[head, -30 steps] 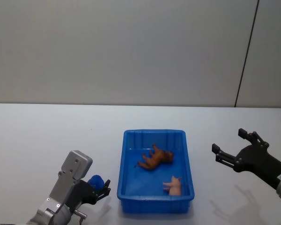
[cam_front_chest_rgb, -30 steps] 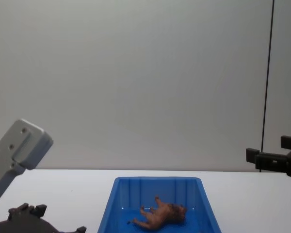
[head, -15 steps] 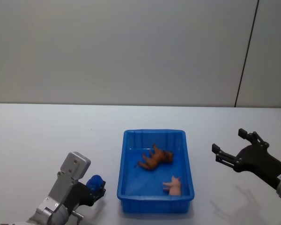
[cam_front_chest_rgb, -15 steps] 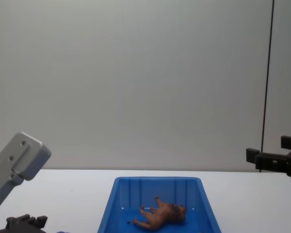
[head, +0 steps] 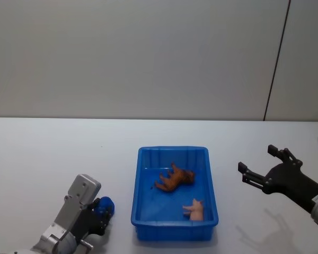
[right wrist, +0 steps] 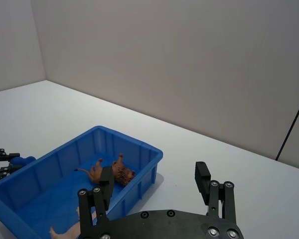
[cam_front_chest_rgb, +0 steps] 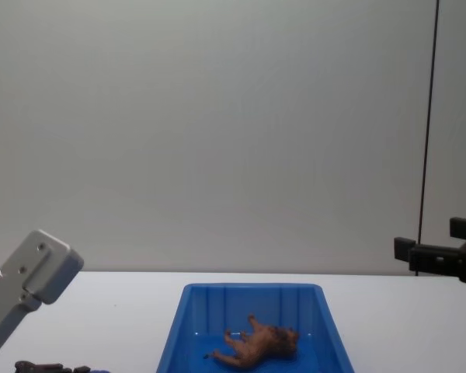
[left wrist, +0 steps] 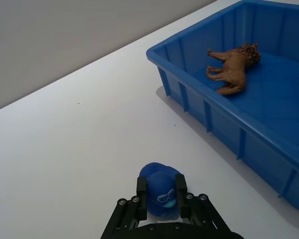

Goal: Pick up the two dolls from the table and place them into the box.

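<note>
1. Dolls are both lying inside the box [head: 174, 233]: the brown doll [head: 175, 177] on its side nearer the far wall, the pink doll [head: 195, 209] near the front right corner. The box is sitting between the two claws on the table [head: 53, 148].
2. The left gripper [head: 102, 211] is hanging low just beside the box's left wall, its fingers clamping a small blue cap-like object [left wrist: 161, 194].
3. The right gripper [head: 259, 168] is hovering above the table, well apart from the box's right wall, fingers spread and holding nothing.
4. Judging from this, the blue object is just being picked up; keeping both arms from nudging the box is what matters, especially for the left claw, which is the closer one.
</note>
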Controlling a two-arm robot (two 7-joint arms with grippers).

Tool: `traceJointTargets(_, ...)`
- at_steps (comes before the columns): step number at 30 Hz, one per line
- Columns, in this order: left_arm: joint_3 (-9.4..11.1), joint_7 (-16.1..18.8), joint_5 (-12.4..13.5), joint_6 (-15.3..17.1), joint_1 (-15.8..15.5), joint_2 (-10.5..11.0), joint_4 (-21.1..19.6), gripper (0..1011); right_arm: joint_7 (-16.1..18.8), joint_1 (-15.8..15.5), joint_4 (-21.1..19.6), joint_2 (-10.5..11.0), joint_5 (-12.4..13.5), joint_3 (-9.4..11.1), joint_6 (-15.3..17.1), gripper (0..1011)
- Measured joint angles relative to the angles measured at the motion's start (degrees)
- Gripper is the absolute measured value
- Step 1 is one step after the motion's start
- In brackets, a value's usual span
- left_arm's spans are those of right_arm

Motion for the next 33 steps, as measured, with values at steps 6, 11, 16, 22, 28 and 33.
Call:
traceJointTargets(6,-0.12,-1.26,0.53,-0.63,-1.09,-0.61,2.24,262,0.0,0.0,0.0,0.0,0.0,0.0,0.0,1001)
traceJointTargets(11,-0.27,-2.03,0.97,-0.81,-1.72,-0.87,3.24,226,0.0,0.0,0.0,0.0,0.0,0.0,0.0,1000)
traceJointTargets(16,-0.52,-2.41,1.67,-0.84,-2.08,-0.91,3.11,199,0.0,0.0,0.0,0.0,0.0,0.0,0.0,1001)
traceJointTargets(22,-0.89,-2.48,2.77,-1.31,-2.42,-0.76,1.1,167,0.0,0.0,0.0,0.0,0.0,0.0,0.0,1001)
traceJointTargets(28,-1.06,-2.48,3.97,-1.94,-2.99,-0.88,-1.35,141,0.0,0.0,0.0,0.0,0.0,0.0,0.0,1001)
traceJointTargets(33,-0.77,-2.61,5.34,-3.01,-4.07,-1.94,-3.32,130,0.0,0.0,0.0,0.0,0.0,0.0,0.0,1001)
